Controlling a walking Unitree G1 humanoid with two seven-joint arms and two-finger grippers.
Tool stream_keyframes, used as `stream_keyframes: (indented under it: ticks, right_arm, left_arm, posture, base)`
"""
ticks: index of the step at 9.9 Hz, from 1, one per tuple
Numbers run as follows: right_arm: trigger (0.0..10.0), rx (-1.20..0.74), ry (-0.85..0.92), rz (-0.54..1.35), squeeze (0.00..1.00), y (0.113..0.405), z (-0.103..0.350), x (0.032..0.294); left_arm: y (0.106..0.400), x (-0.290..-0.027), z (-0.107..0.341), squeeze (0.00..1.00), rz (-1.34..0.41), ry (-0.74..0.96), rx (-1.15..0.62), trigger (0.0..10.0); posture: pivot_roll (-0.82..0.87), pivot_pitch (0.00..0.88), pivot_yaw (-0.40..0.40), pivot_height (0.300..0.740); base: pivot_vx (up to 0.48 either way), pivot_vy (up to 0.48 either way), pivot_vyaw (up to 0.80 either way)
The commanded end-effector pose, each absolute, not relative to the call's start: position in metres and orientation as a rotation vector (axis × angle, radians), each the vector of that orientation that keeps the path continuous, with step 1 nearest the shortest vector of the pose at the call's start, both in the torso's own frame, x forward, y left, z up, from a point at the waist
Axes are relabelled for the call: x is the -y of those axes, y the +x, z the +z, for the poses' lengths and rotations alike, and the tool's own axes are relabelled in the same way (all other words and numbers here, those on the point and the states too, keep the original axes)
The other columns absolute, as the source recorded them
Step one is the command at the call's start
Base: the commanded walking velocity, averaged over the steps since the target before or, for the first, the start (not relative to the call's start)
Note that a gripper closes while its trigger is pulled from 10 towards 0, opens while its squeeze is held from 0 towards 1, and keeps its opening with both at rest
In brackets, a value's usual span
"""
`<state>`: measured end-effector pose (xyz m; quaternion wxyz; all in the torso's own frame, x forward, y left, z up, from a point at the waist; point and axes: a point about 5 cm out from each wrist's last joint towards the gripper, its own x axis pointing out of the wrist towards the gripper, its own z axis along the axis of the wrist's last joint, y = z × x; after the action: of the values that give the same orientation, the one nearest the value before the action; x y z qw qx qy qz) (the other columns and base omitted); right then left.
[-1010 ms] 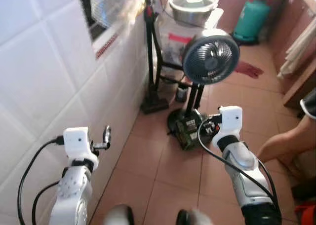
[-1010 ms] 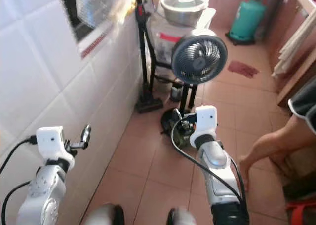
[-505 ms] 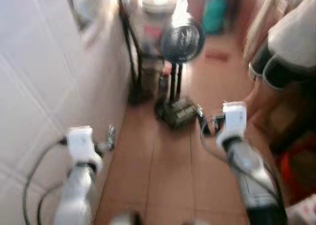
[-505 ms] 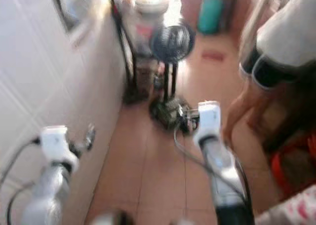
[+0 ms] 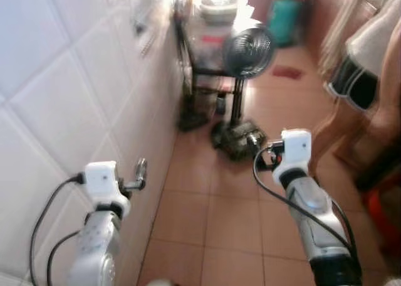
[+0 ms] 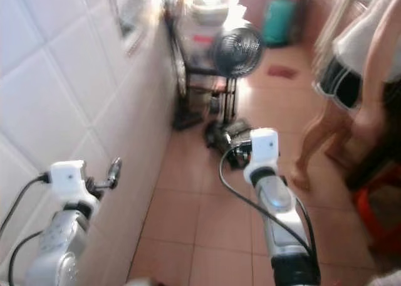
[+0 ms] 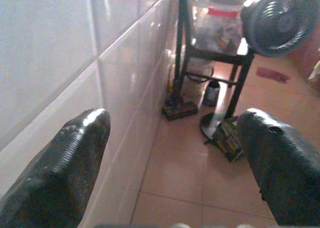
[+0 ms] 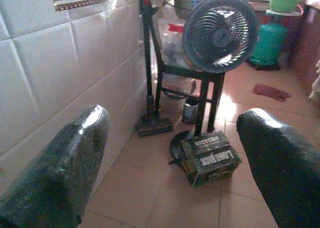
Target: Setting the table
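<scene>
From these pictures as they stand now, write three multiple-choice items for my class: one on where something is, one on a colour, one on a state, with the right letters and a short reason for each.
1. Where does the dark box lie?
A. On the floor at the foot of the fan
B. On top of the rack
C. In a gripper

2. What colour is the gas cylinder?
A. Red
B. Green
C. White

3. How do the fingers of the right gripper stand?
A. Shut on a cup
B. Shut together on nothing
C. Apart, holding nothing

Key
1. A: the right wrist view shows the box on the tiled floor against the base of the fan.
2. B: the cylinder at the far end of the room is teal green.
3. C: the two black fingers stand wide apart with the dark box and the fan's base seen on the floor beyond, between them; the left gripper stands open likewise.
</scene>
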<state>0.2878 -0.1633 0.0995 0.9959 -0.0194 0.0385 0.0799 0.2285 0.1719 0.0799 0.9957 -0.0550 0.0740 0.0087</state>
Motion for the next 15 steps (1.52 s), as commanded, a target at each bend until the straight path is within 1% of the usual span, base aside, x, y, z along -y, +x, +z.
stream_keyframes:
  ticks: [1,2,5,8,11,13,15]
  right_arm:
    - [10.0,-0.067,-0.041,0.152,0.0,0.29,0.1025,0.1643]
    - [10.0,-0.067,-0.04,0.152,0.0,0.2903,0.1025,0.164]
    - [10.0,-0.077,-0.043,0.154,0.0,0.2873,0.1004,0.1646]
    - [10.0,-0.081,-0.046,0.156,0.0,0.2861,0.1,0.1655]
    - [10.0,-0.078,-0.034,0.16,0.0,0.287,0.1004,0.1651]
    - [10.0,-0.09,-0.027,0.156,0.0,0.2872,0.0989,0.1652]
    - [10.0,-0.091,-0.023,0.159,0.0,0.2868,0.0986,0.1641]
  left_arm:
    - [0.2312,-0.1731,0.0853,0.0,0.009,-0.101,-0.132,10.0]
    - [0.2309,-0.1711,0.0849,0.0,0.001,-0.085,-0.136,10.0]
    - [0.2285,-0.1672,0.083,0.0,-0.004,-0.086,-0.146,10.0]
    - [0.2286,-0.1675,0.0834,0.0,0.004,-0.077,-0.145,10.0]
    - [0.2285,-0.167,0.0855,0.0,0.003,-0.055,-0.133,10.0]
    - [0.228,-0.1671,0.0863,0.0,0.002,-0.041,-0.13,10.0]
    - [0.2278,-0.1669,0.0871,0.0,-0.003,-0.066,-0.114,10.0]
  posture:
    - [0.08,0.0,0.04,0.74]
    - [0.08,0.003,0.039,0.74]
    - [0.07,0.017,0.036,0.74]
    - [0.07,0.027,0.032,0.74]
    - [0.08,0.027,0.029,0.74]
    - [0.08,0.029,0.03,0.74]
    - [0.08,0.03,0.033,0.74]
  base:
    - [0.0,0.0,-0.8]
    - [0.0,0.0,-0.8]
    - [-0.349,0.0,-0.8]
    - [0.0,0.0,-0.8]
    - [0.0,0.0,0.0]
    - [0.0,0.0,-0.65]
    - [0.0,0.0,-0.8]
